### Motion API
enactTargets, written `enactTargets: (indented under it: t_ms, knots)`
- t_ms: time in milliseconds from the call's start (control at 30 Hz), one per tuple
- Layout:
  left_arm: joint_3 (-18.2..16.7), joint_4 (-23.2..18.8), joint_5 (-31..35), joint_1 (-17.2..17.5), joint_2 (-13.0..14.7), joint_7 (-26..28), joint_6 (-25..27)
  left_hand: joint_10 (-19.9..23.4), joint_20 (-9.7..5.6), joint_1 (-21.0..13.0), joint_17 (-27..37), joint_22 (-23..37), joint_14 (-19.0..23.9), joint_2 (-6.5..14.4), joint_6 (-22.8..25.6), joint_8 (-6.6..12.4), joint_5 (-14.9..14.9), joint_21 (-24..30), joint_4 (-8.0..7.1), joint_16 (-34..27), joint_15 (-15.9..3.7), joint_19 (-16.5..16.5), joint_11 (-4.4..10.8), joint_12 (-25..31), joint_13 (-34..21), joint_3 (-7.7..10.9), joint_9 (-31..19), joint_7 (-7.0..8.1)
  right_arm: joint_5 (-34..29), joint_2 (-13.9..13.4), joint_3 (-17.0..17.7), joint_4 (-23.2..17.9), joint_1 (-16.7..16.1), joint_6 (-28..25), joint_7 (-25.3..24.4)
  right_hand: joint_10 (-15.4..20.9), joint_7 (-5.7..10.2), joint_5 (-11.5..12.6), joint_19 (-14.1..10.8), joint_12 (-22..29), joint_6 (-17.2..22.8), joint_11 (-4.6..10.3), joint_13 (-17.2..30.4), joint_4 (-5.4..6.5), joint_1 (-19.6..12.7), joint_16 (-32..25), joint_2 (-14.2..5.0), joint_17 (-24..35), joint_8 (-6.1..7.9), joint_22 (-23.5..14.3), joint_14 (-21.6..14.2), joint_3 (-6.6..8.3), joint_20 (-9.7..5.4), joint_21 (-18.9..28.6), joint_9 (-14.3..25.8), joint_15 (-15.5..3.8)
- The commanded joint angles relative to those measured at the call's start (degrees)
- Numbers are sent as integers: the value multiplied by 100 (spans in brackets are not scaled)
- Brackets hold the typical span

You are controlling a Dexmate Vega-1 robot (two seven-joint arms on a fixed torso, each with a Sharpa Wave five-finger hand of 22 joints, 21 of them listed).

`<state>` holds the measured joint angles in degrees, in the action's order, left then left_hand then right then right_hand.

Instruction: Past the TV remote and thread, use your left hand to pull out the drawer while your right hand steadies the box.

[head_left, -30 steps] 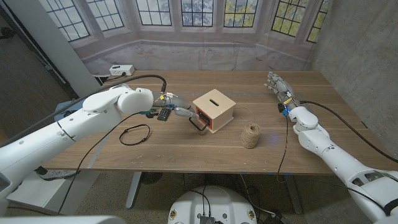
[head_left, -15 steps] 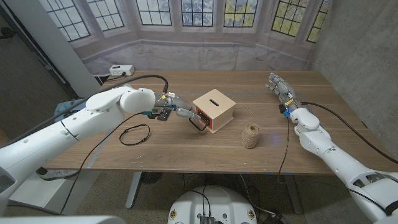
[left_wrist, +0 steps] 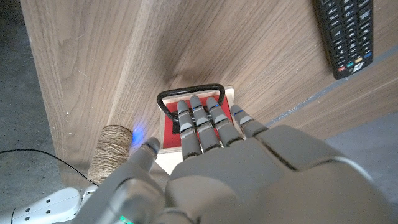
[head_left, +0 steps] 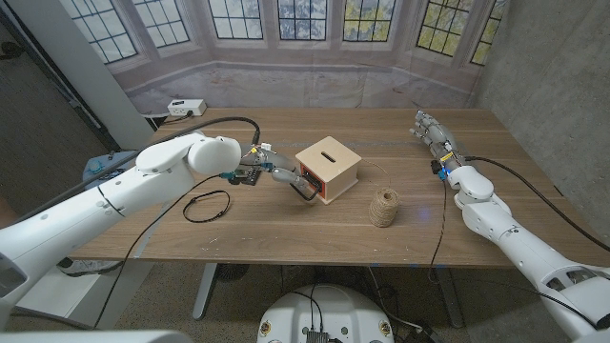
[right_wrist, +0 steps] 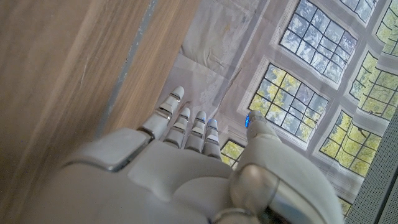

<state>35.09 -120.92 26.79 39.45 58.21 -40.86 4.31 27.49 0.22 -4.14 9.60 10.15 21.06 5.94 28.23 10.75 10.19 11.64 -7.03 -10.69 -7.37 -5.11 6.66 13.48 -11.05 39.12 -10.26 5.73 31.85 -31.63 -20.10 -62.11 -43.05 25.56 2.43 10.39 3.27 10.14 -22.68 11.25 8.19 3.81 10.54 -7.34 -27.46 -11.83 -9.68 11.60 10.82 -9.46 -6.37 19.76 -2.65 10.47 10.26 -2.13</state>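
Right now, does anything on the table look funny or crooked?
Nothing is spilled or broken. The wooden box sits turned cornerwise to the table edge, and a loose strand trails from the thread ball. The right hand is far from the box.

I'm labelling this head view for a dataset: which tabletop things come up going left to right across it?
Black cable loop → TV remote → left hand → wooden box → ball of twine → right hand.

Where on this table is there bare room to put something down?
Bare wood lies between the box and the right robot hand, and along the near edge in front of the twine spool. It is crowded left of the box: left robot hand, remote, black loop.
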Motion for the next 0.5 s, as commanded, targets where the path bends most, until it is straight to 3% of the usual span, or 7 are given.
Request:
enactTargets:
  t_ms: [33, 500]
  knots:
    - [184, 99, 34, -91, -125, -95, 144, -48, 38, 40, 4, 2, -40, 0, -27, -8, 26, -10, 27, 3, 7, 7, 5, -19, -23, 3, -17, -4, -30, -143, 32, -296, -136, -53, -21, -12, 11, -2, -33, -6, 9, 1, 28, 6, -60, -25, 5, 9, -1, -27, 9, 12, -98, 47, 26, -232]
    - [363, 292, 15, -241, -277, -138, 102, -50, 40, 68, 5, 2, -4, -12, -55, -11, 29, -19, 16, 5, 39, 22, 1, -39, -25, -2, -17, -7, -156, -442, 17, -1003, -451, -239, -45, -14, 8, -2, -31, -7, 1, -11, 29, 8, -62, -23, 7, 9, -2, -27, 23, 9, -95, 48, 26, -227]
